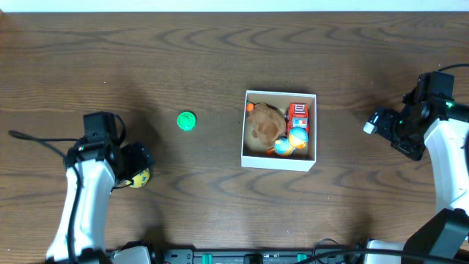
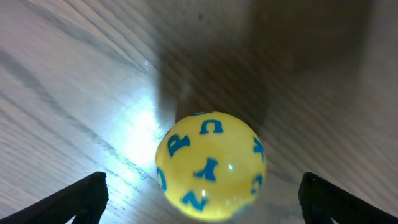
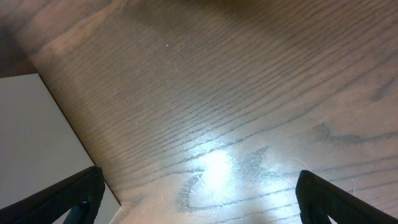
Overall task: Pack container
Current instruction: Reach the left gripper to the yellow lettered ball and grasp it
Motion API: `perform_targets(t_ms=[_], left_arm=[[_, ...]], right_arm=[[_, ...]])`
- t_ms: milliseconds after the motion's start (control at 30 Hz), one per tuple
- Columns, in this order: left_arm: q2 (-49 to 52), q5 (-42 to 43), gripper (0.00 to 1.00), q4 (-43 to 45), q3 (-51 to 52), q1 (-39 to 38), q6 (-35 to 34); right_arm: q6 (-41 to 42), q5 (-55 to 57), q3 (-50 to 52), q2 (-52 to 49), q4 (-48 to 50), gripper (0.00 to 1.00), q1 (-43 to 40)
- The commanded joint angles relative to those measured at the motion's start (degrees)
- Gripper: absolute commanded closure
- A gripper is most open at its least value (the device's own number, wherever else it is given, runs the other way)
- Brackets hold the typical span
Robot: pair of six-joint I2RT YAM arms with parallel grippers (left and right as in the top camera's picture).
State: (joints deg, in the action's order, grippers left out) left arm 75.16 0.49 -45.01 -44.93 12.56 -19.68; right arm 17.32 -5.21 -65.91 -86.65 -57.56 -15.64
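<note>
Step in hand: pick-up of the yellow ball [image 2: 210, 167]. Your left claw [image 2: 202, 196] hangs over it, jaws wide, a finger on each side and neither touching it; nothing is gripped.

The container [image 1: 278, 163] sits right of centre on the tabletop [image 1: 220, 51], well apart from the ball. It holds a plush toy [image 1: 264, 123], a red truck [image 1: 298, 115] and a small ball.

A green disc [image 1: 187, 121] lies loose between them.

Your right claw [image 3: 199, 193] is wide and empty over bare wood.

Next, as I judge it: lower and close squarely, since a nudged ball will likely roll. Then carry it to the container.

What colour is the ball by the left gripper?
Yellow with blue letters; the ball shows best in the left wrist view.
</note>
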Motion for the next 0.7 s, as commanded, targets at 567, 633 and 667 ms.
perform_targets(t_ms=[567,633,667], left_arm=[[8.00,5.75,0.51,-0.98,-0.61,0.28,-0.57],[7.91,5.75,0.54,-0.96,-0.63,0.28,-0.57],[7.87,5.75,0.55,-0.92,-0.63,0.28,-0.57]], right_arm=[[-1.57,-0.42,0.02,0.07,-0.17,0.01,0.07],[-1.57,-0.42,0.02,0.07,-0.31,0.01,0.07],[-1.57,-0.42,0.02,0.07,-0.33,0.01,0.07]])
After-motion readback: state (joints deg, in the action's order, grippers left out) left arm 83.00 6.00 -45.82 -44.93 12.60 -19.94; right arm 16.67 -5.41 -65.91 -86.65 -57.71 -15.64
